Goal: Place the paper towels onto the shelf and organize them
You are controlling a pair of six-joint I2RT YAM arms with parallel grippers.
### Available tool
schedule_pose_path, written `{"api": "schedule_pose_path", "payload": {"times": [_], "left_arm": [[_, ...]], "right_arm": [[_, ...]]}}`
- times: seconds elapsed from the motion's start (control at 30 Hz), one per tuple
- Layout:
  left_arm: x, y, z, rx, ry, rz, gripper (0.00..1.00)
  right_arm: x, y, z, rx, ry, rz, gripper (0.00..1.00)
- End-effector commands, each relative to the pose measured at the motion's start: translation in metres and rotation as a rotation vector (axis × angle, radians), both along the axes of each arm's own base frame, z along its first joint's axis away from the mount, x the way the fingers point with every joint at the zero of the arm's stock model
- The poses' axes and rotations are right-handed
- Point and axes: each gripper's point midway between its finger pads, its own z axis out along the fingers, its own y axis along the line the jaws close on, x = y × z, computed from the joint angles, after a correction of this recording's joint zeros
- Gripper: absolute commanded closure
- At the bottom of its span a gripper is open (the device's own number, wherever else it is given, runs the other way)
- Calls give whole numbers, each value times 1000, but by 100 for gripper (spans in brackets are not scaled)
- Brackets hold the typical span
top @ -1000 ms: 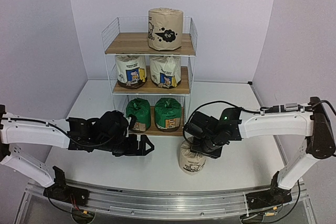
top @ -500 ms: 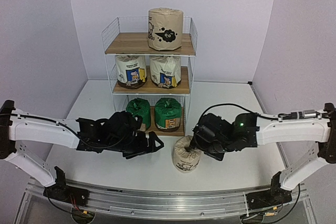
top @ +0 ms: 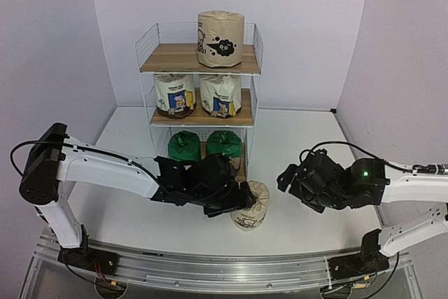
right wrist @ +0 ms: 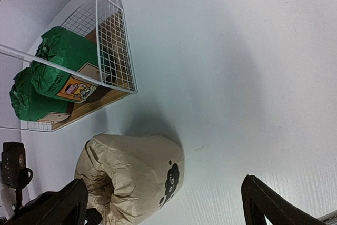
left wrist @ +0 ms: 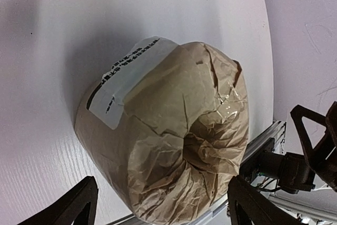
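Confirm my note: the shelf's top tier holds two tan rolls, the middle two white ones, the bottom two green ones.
Wrong on the top tier: it holds one tan roll; the other tan roll sits on the table, as the top external view shows. The white rolls and green rolls are as stated.

Lower halves of green rolls [top: 224,143] behind left arm [top: 112,167].

Left arm [top: 105,167] and right arm [top: 414,188]: white link shells, black joint housings, thin black cables; green light [top: 363,171] lit on right forearm.
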Motion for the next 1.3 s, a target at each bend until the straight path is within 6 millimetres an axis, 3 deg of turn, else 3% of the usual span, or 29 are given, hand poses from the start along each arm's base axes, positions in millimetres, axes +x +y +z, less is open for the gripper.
{"api": "schedule_pose_path", "payload": {"times": [0.0,0.33,0.6,0.73,0.8,0.97,1.17,1.27], "left_arm": [[12,5,-14,89,10,95,18],[28,6,-31,247,-45,122,54],[40,5,-19,327,-121,103,77],[39,3,-7,310,-136,76,93],[38,6,7,299,-156,64,99],[39,29,60,307,-246,29,100],[42,81,146,328,-422,18,100],[37,94,194,265,-521,-43,100]], "right_arm": [[3,-12,2,-3,-30,-52,2],[0,-8,-9,-56,1,-11,2],[-2,-17,-8,-56,-12,-10,2],[-3,-22,-6,-57,-26,-9,2],[-4,-26,-5,-57,-31,-9,2],[-5,-33,-5,-83,-48,4,2],[0,-34,-3,-133,-76,8,2],[5,-31,2,-165,-97,21,2]]}}
